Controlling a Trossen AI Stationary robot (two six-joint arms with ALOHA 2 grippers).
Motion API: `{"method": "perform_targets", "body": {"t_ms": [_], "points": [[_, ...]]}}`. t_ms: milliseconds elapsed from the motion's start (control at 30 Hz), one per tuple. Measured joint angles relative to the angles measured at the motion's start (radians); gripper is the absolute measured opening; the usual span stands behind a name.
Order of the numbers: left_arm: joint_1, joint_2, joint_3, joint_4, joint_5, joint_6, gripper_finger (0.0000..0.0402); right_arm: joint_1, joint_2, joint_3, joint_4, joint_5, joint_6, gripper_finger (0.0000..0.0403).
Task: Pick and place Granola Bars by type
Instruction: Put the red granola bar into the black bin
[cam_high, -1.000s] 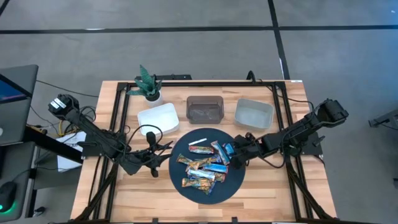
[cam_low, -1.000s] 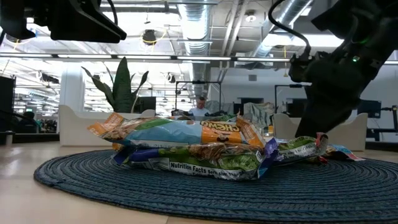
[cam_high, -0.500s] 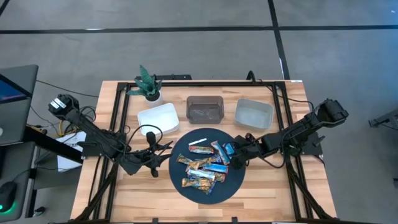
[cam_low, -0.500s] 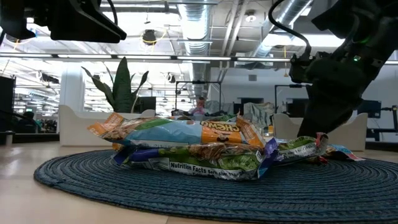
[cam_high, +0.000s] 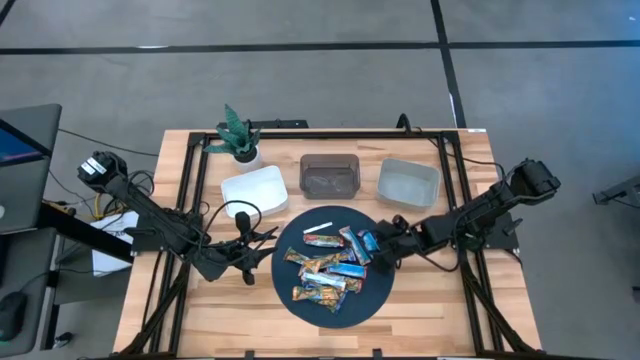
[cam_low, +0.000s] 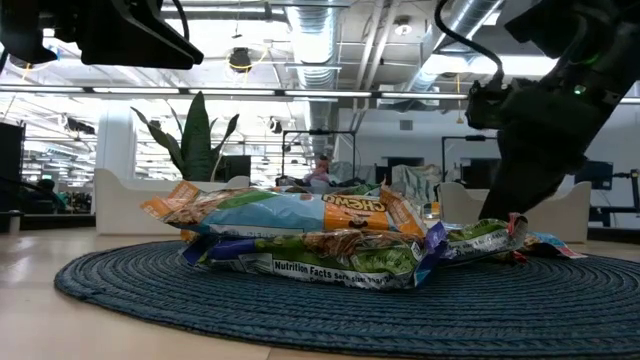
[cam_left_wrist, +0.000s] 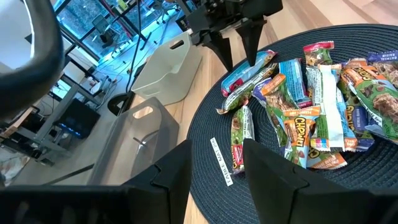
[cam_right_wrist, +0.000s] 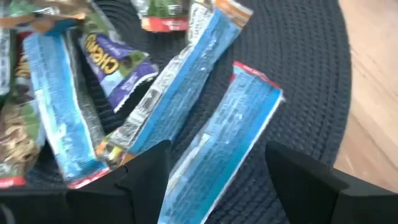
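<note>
While parted wide, right gripper (cam_high: 381, 247) astride a blue bar (cam_right_wrist: 217, 149) on the mat (cam_high: 310, 303), nothing clasped.

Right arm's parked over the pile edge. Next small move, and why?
Probably lower the right gripper and close on the blue bar: its open fingers straddle that bar at the mat's right edge, above it. The left gripper waits off the mat.

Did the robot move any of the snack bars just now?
No. The right gripper only shifted a little, open over a blue bar at the mat's edge. The left gripper stayed beside the mat, and the granola bars stayed piled on it.
</note>
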Motion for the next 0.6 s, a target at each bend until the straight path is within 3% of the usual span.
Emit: {"method": "perform_targets", "body": {"t_ms": [600], "points": [[0.0, 0.0, 0.0, -0.004, 0.0, -0.001, 0.0138, -0.019, 0.134, 0.046, -0.002, -0.027, -0.044, 0.0255]]}}
